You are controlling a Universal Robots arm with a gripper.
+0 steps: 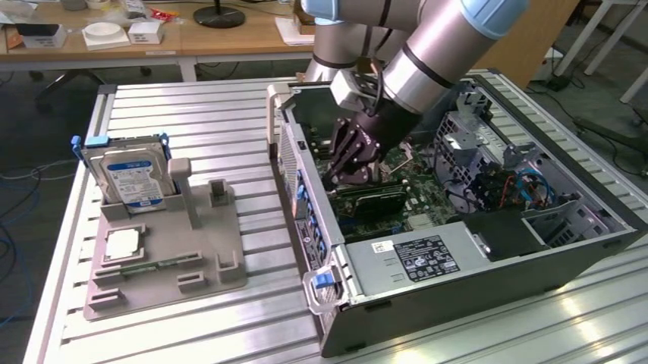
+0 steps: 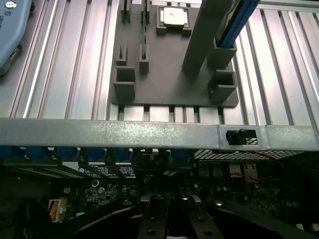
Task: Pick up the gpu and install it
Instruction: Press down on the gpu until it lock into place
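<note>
The arm reaches down into the open computer case (image 1: 445,258), which lies on its side on the ribbed metal bench (image 1: 193,121). The gripper (image 1: 357,176) sits low over the green motherboard (image 1: 426,199), its fingers (image 1: 344,155) drawn narrow together. Just under them the card (image 1: 372,199) stands on edge on the motherboard, a dark flat slab with a green strip along its upper edge, running across the board near the case wall on the exterior view's left. Whether the fingers grip its top edge or merely touch it cannot be told from the exterior view; in the wrist view the dark finger links (image 2: 169,219) close in toward each other above the board.

Around the gripper the case is crowded: the metal side wall (image 2: 149,133) with its row of blue clips (image 1: 303,199) stands close on one side, a drive cage (image 1: 476,144) with blue and red cables (image 1: 521,189) on the other, and the silver-grey power supply box (image 1: 420,258) lies nearer the case's front end.

Outside the case, a grey holder tray (image 1: 167,258) rests on the bench. It carries a silver hard drive with a blue-white label (image 1: 132,176) standing upright, a square processor chip (image 1: 124,244) lying flat, and a narrow green memory stick (image 1: 152,265). Wooden desks (image 1: 152,42) stand behind the bench.
</note>
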